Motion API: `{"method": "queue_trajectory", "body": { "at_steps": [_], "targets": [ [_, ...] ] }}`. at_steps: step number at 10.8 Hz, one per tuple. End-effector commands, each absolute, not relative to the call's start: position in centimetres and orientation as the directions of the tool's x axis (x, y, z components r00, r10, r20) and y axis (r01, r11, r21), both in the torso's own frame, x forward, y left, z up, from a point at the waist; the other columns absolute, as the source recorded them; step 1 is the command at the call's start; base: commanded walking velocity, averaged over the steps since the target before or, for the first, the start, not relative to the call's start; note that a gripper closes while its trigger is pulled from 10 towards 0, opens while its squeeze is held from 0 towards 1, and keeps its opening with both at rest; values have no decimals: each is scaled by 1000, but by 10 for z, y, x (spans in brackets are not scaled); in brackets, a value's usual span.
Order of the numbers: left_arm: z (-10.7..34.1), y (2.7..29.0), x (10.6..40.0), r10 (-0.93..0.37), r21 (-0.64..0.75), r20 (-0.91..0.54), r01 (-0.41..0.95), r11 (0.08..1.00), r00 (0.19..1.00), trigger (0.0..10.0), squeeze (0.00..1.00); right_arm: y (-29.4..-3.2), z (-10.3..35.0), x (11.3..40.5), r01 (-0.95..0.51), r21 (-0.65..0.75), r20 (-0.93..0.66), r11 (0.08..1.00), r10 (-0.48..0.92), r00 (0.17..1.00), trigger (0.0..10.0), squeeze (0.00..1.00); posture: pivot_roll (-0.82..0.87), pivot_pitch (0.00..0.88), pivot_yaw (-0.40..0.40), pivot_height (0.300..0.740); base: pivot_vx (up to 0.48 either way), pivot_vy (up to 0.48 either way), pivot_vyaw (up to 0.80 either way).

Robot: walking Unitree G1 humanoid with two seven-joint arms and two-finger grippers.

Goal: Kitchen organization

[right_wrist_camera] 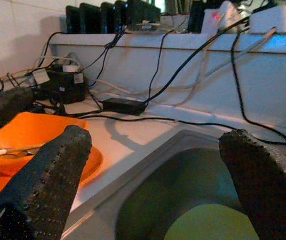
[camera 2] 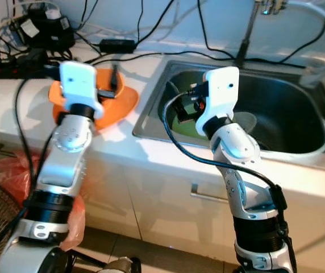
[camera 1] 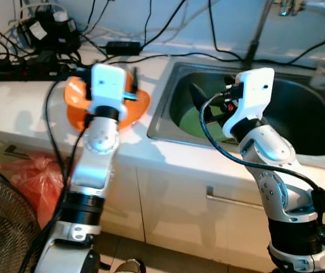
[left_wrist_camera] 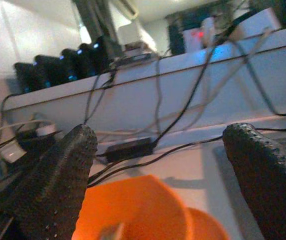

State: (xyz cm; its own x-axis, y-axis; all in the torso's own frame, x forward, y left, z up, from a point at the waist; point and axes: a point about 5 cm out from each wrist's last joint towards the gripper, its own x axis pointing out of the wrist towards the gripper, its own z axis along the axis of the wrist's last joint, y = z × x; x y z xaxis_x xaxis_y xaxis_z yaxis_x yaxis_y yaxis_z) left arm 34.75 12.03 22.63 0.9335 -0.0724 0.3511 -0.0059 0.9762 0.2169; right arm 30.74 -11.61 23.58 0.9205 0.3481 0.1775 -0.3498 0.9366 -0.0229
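An orange bowl stands on the white counter left of the sink, with a pale utensil lying in it. My left gripper hovers just above the bowl, open and holding nothing. A green plate lies on the bottom of the steel sink, at its left end. My right gripper is over the sink's left part, above the green plate, its fingers spread wide and empty.
A power strip, adapters and tangled black cables crowd the back of the counter. The faucet rises behind the sink. On the floor to the left are a red plastic bag and a fan.
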Motion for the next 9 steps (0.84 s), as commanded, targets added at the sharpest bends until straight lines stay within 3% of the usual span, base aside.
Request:
{"method": "queue_trajectory", "body": {
  "at_steps": [1,2,4,5,9],
  "targets": [
    [229,117,349,-95,219,356,15,976,930,10000,0,-118,241,309,-339,-23,198,941,337,921,10000,0,-22,22,41,740,0,0,0],
    [234,116,348,-99,237,377,8,972,921,10000,0,-119,241,309,-333,-21,198,943,331,923,10000,0,-23,23,42,740,0,0,0],
    [232,142,345,52,218,346,-134,967,937,10000,0,-119,240,309,-334,-17,196,942,331,923,10000,0,-4,31,38,740,0,0,0],
    [232,146,343,58,230,357,-148,962,932,10000,0,-119,240,310,-335,-16,195,942,331,923,10000,0,-4,31,38,740,0,0,0],
    [235,133,348,-22,167,325,-35,985,945,10000,0,-115,241,313,-346,-5,200,938,340,919,10000,0,2,31,48,740,0,0,0]
  ]
}}
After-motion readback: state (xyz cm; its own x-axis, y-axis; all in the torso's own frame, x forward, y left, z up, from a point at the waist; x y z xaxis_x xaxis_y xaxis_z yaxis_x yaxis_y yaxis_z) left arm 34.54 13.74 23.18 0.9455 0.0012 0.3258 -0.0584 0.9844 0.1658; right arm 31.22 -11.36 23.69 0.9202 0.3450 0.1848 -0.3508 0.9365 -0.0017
